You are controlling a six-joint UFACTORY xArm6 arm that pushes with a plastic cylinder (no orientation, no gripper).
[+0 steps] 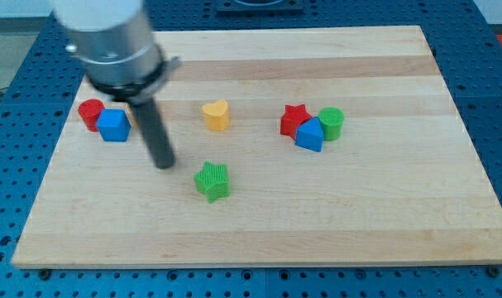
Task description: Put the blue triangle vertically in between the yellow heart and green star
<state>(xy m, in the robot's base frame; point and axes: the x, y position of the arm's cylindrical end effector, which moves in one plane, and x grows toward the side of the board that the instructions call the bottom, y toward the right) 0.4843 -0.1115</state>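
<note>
Your green star [212,180] sits lowest, at centre frame. The moving tip [164,164] is just to its upper left, touching nothing. The yellow heart [217,115] lies above the star. The blue triangle [310,134] sits centre right, wedged between the red star [294,120] and green cylinder [332,122].

arm [110,41] blurred, cut off at top

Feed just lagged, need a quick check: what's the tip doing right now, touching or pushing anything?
My tip: touching no block, pushing nothing; it's in motion, left of the green star, below-right of the blue cube.
</note>
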